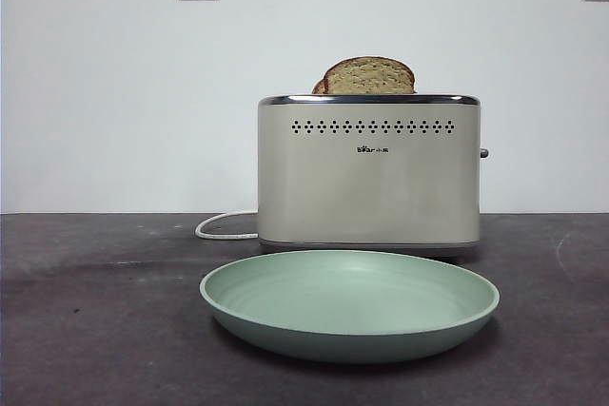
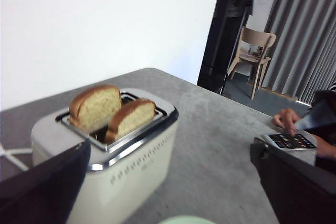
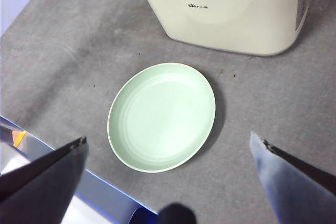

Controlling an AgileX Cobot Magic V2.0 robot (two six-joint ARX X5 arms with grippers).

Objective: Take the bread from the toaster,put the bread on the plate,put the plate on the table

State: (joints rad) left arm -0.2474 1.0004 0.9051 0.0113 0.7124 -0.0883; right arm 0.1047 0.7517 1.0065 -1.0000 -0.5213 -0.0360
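The cream toaster (image 1: 369, 178) stands mid-table with two toast slices upright in its slots. In the left wrist view the bread (image 2: 96, 107) is the taller slice, in the slot far from the row of holes, and a lower slice (image 2: 131, 118) sits beside it. From the front, domed toast tops (image 1: 369, 76) rise above the chrome rim. The mint-green plate (image 1: 349, 303) lies on the table (image 1: 86, 330) in front of the toaster. My left gripper (image 2: 170, 148) hovers open above and beside the toaster. My right gripper (image 3: 168, 137) hangs open high to one side of the plate (image 3: 161, 116).
A white cord (image 1: 224, 225) trails from the toaster's left side, and its lever (image 1: 483, 153) sticks out on the right. A person with a tablet (image 2: 294, 141) sits past the table's far end. A bright metallic edge (image 3: 31, 150) runs near the plate.
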